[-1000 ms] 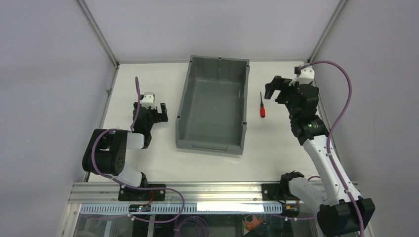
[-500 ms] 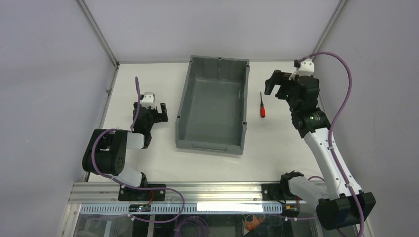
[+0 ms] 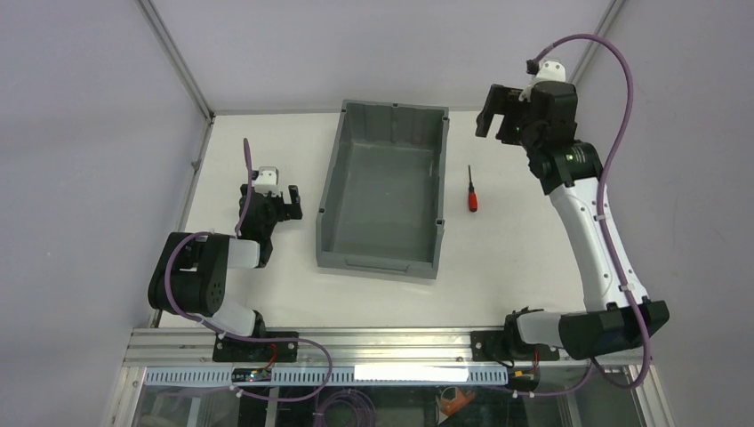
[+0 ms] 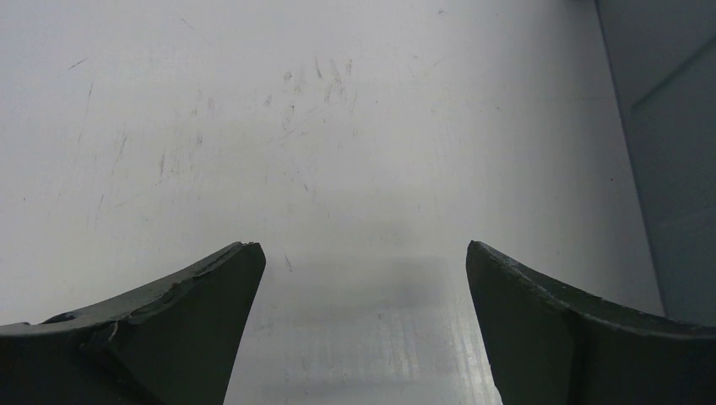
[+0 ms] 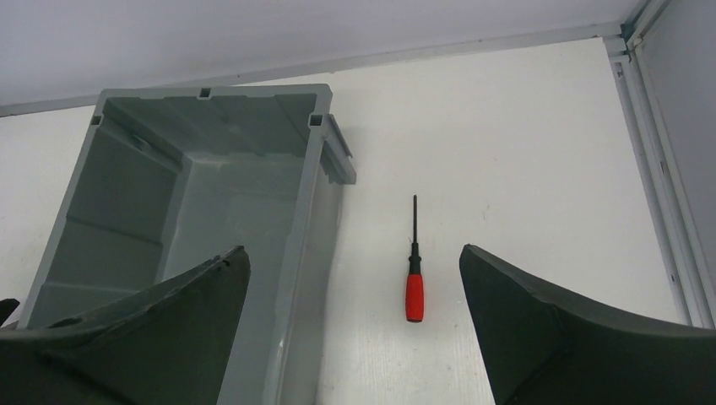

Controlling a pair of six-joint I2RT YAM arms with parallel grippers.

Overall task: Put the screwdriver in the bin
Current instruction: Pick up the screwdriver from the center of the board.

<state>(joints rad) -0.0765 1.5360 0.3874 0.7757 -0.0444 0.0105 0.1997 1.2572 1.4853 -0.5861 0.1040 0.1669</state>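
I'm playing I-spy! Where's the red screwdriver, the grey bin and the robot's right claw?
screwdriver (image 5: 414, 291), right wrist view, on its red handle.
bin (image 3: 382, 191), top view, on its bare floor.
right gripper (image 3: 495, 120), top view, between its open fingertips.

The right arm (image 3: 594, 245) is showing white links (image 3: 578, 209) and black joints (image 3: 562, 162); its purple cable (image 3: 624, 124) is looping out beside the black right gripper (image 5: 353, 250).

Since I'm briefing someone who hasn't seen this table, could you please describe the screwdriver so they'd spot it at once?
Find the large grey bin in the middle. Just beside its right wall, not touching it, the screwdriver lies on the white table. It is the only small loose item: short red handle, thin black shaft pointing to the far edge.
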